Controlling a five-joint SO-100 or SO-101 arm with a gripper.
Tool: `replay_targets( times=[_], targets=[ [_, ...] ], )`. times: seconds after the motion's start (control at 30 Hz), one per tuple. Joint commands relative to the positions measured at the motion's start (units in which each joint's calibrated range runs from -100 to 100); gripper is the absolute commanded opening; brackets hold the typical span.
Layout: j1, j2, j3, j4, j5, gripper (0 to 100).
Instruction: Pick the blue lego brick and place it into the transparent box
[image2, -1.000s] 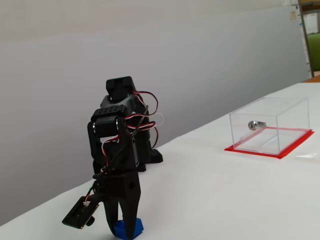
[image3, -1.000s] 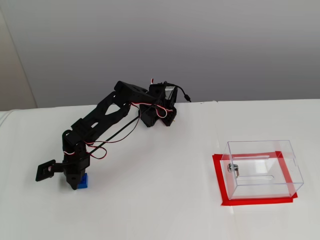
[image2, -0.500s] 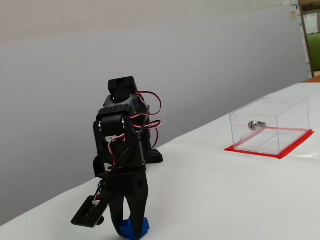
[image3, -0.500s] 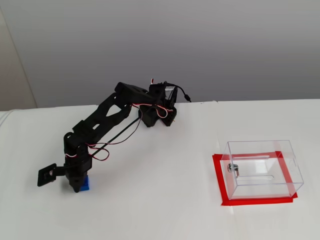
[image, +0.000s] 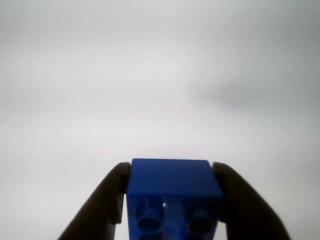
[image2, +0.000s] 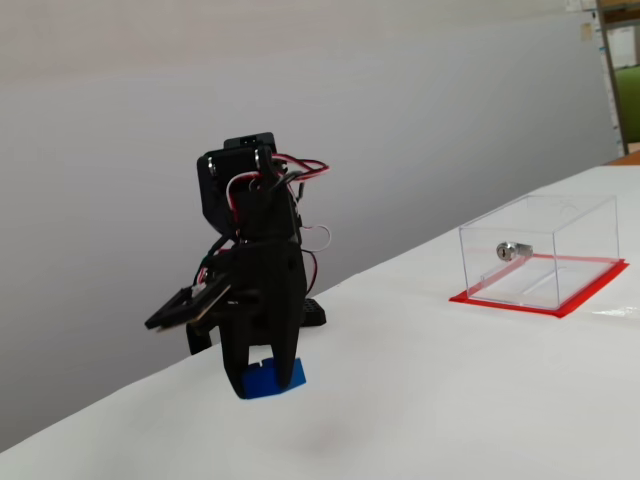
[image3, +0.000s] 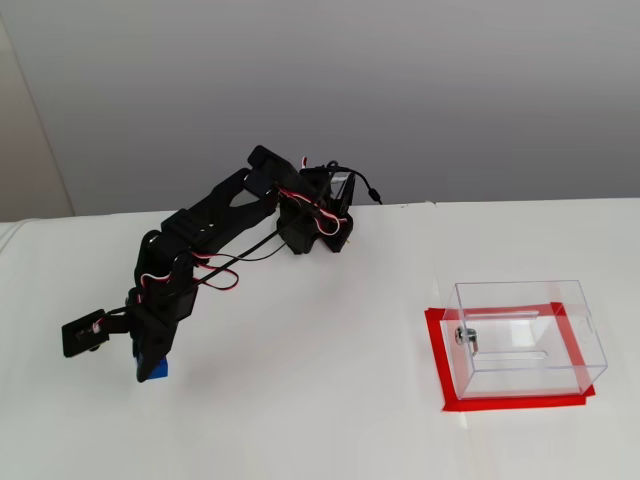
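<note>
The blue lego brick (image: 172, 192) fills the bottom of the wrist view, clamped between my two dark fingers (image: 107, 200). My gripper (image2: 265, 378) is shut on the blue lego brick (image2: 268, 378) and holds it in the air above the white table, as the side fixed view shows. From the high fixed view the gripper (image3: 152, 370) hangs at the left with the blue lego brick (image3: 160, 368) at its tip. The transparent box (image3: 525, 337) with its silver lock (image3: 465, 338) stands on a red base far to the right, also seen as the transparent box (image2: 540, 250).
The arm's base (image3: 315, 215) sits at the table's back edge against a grey wall. White tabletop (image3: 320, 400) stretches between my gripper and the box. Red tape (image3: 505, 403) borders the box's footprint.
My gripper has risen off the table with the blue brick held in it; earlier the brick rested on the surface between the fingers. The arm has folded upward.
</note>
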Motion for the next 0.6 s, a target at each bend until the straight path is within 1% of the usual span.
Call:
replay_targets(
  times=[0.0, 0.4, 0.57],
  targets=[
    [-1.01, -8.83, -2.31, 0.29, 0.67, 10],
    [-8.11, -22.66, -2.31, 4.55, 0.51, 10],
    [-11.88, -26.82, -2.22, 4.55, 0.31, 10]
  ],
)
